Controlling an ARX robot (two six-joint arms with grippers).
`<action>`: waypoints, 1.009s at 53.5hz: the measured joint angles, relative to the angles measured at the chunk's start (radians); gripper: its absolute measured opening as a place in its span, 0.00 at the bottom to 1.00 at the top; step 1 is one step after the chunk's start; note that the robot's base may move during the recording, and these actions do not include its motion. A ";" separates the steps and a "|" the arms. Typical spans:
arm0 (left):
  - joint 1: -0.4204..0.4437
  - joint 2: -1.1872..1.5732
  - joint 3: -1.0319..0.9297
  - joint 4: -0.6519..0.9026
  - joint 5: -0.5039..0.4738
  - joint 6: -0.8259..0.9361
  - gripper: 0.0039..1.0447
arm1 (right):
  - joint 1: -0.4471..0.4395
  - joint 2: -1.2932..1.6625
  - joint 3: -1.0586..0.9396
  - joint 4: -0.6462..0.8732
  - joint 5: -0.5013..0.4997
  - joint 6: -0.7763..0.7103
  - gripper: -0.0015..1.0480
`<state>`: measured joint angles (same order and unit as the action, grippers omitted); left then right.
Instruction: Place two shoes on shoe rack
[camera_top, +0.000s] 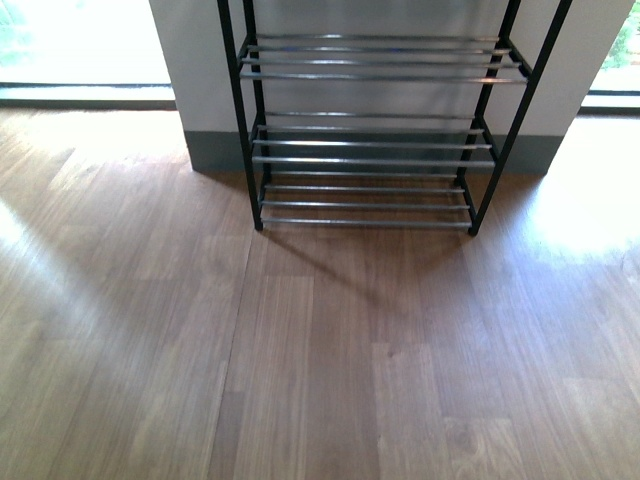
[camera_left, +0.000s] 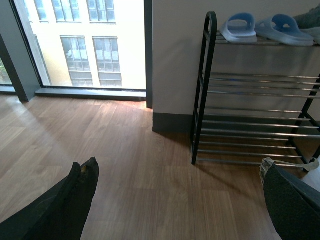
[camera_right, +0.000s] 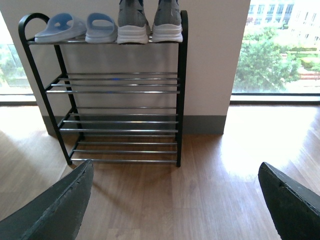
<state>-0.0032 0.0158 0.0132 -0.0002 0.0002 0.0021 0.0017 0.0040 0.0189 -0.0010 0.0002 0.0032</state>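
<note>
The shoe rack (camera_top: 370, 140) (camera_right: 120, 120) (camera_left: 250, 120), black-framed with chrome bars, stands against the white wall. In the right wrist view two grey shoes (camera_right: 150, 22) with white soles sit side by side on its top shelf, at the end opposite the slippers. My right gripper (camera_right: 175, 200) is open over bare floor in front of the rack, nothing between its fingers. My left gripper (camera_left: 180, 195) is open too, well short of the rack, over the floor. Neither gripper shows in the front view, where the rack's top shelf is cut off.
Two light blue slippers (camera_right: 75, 27) (camera_left: 265, 30) share the top shelf beside the shoes. The lower shelves hold nothing. Wooden floor (camera_top: 320, 350) spreads in front. Large windows (camera_left: 85, 45) (camera_right: 280, 50) flank the wall section with its grey skirting.
</note>
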 joint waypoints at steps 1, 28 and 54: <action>0.000 0.000 0.000 0.000 0.000 0.000 0.91 | 0.000 0.000 0.000 0.000 0.000 0.000 0.91; 0.000 0.000 0.000 0.000 0.000 0.000 0.91 | 0.000 -0.001 0.000 0.000 0.002 0.000 0.91; 0.000 0.000 0.000 0.000 0.000 0.000 0.91 | 0.000 0.000 0.000 0.000 0.000 0.000 0.91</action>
<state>-0.0032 0.0158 0.0132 -0.0006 -0.0002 0.0021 0.0017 0.0036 0.0189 -0.0013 0.0006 0.0032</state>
